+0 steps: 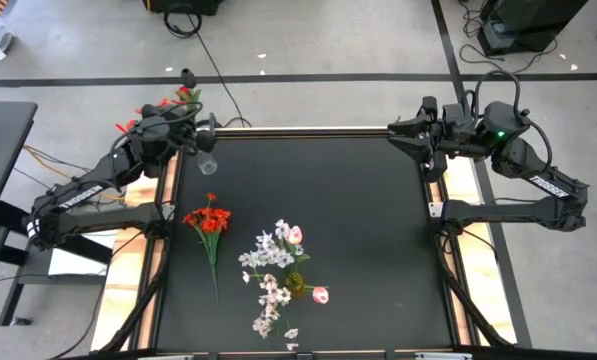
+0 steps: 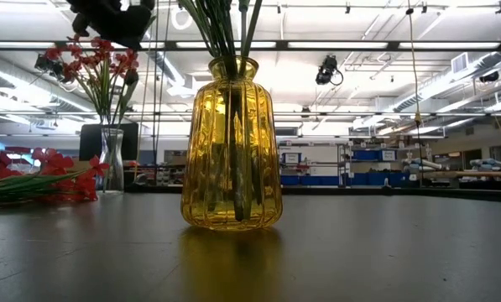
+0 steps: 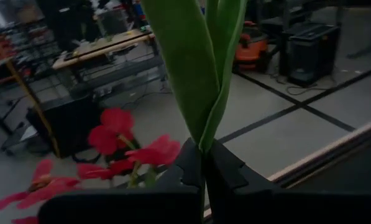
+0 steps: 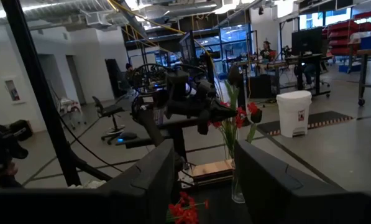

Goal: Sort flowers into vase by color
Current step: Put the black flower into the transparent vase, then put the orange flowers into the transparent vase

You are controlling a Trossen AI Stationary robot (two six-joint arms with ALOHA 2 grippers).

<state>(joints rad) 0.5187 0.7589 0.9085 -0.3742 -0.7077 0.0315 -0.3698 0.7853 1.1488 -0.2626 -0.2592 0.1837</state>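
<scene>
Left gripper (image 3: 204,177) pinches a dark tulip stem (image 3: 197,74) above the clear vase (image 1: 208,165); right gripper (image 4: 204,180) spread.

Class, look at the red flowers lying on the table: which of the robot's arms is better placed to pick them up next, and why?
Probably the left. The left gripper is at the clear vase, close to the red flowers lying on the table, though it is shut on a dark tulip stem. The right gripper waits, open, at the table's far right edge.
</scene>
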